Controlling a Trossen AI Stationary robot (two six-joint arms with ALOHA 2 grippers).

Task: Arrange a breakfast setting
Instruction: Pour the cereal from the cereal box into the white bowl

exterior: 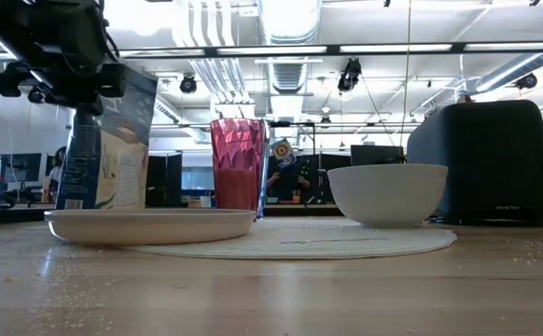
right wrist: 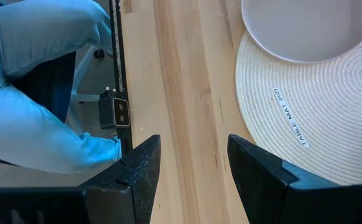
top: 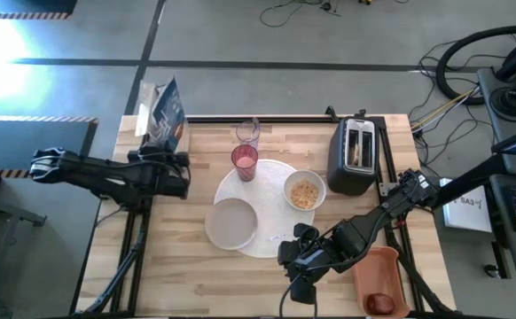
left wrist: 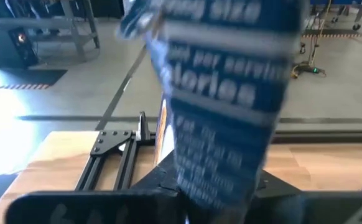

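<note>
Tray [top: 380,270]: orange-red, at the bench's near right corner, partly under the right arm.
Fruit [top: 380,303]: dark red, lying in the near end of the tray.
Right gripper [top: 298,270]: over bare wood close to the near edge, just beside the mat's near rim; its wrist view shows the two fingers [right wrist: 137,171] spread apart with nothing between them.
Person [right wrist: 38,93]: legs in blue jeans, off the bench beyond the near edge, seen only from the right wrist.
Mat [top: 274,232]: round, pale and woven, mid-bench, printed "TABLE MAT".
Plate [top: 232,222]: pale, bare, resting on the mat's near left part and overhanging its rim.
Bowl [top: 304,191]: white, holding cereal, on the mat's right edge.
Left gripper [top: 180,175]: toward the left edge, level with the tumbler; the bag fills its wrist view, but I cannot tell whether the fingers grip it.
Tumbler [top: 245,162]: pink, upright on the mat's far rim.
Toaster [top: 353,155]: black, two slots, by the far right corner.
Glass [top: 248,132]: clear, just behind the tumbler, near the far edge.
Bag [top: 162,115]: blue cereal bag, upright at the far left corner.
</note>
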